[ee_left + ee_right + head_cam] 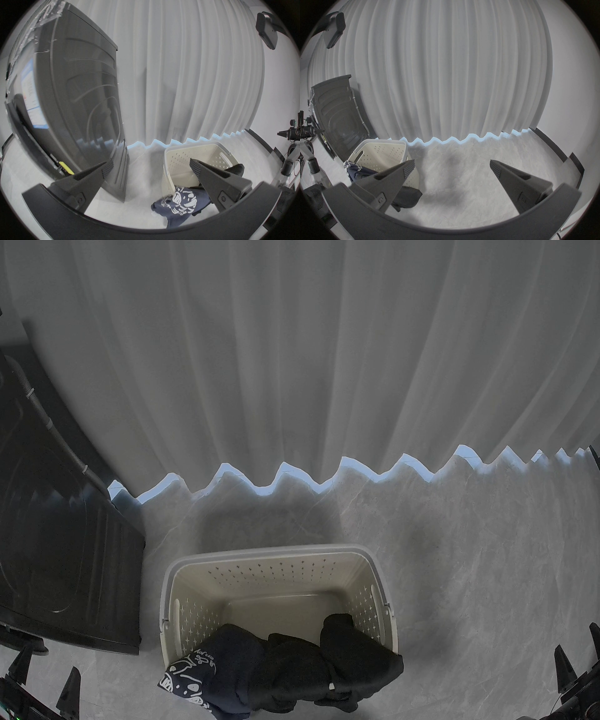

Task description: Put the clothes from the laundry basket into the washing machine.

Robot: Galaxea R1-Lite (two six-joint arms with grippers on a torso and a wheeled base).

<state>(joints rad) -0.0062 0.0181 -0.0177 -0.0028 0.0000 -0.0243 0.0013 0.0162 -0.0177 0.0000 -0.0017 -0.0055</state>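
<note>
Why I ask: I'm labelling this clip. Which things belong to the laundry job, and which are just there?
Job: cream perforated plastic laundry basket; navy white-printed garment over its rim; black garments over the rim too; dark washing machine; open left gripper; open right gripper.
Just there: white pleated curtain; grey marbled floor.

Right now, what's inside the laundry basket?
Piled at the near end of the laundry basket are a navy garment with white print and black clothes, spilling over the rim. Anything beneath the pile is covered.
</note>
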